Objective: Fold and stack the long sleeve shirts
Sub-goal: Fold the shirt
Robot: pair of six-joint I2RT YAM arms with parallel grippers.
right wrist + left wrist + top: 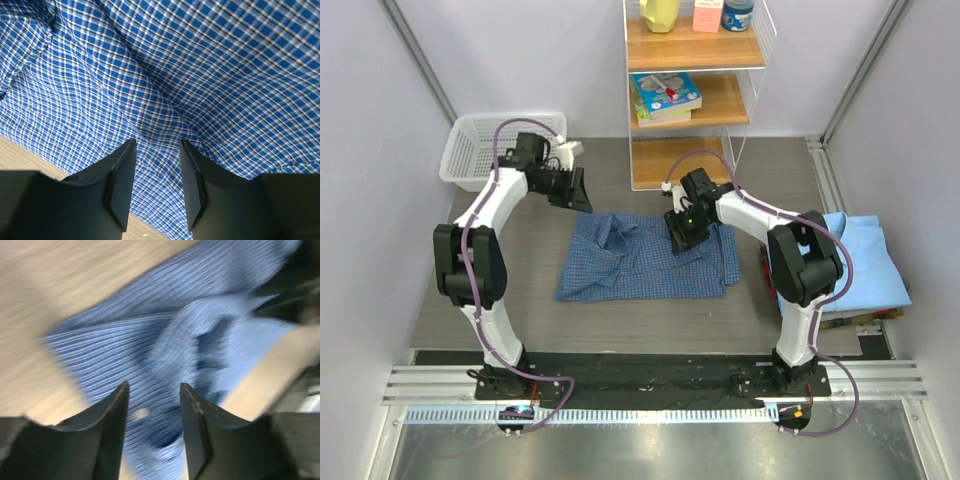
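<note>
Top external view: a dark blue checked shirt (645,258) lay roughly flat in the middle of the table (535,255), rumpled near the collar and partly gathered into a rectangle. A plain light blue shirt (865,262) sat folded at the table's right edge, well apart from it.

The left gripper (580,194) hung just past the checked shirt's far left corner, over bare table. The left wrist view was blurred by motion but showed its jaws spread, with cloth visible below the gap and nothing pinched.

The right gripper (680,238) was low over the shirt's far right part. The right wrist view showed its jaws spread too, checked fabric filling the frame beneath them and no fold caught between.

The cloth looked thin, light and limp. It would likely drape and sag from any hold and slide easily on the smooth tabletop, so a one-point lift would bunch it. It was not fragile. The better holds seemed to be doubled edges: the hem corners, a shoulder seam or the collar band, one for each gripper, with the fabric kept taut between them.
</note>
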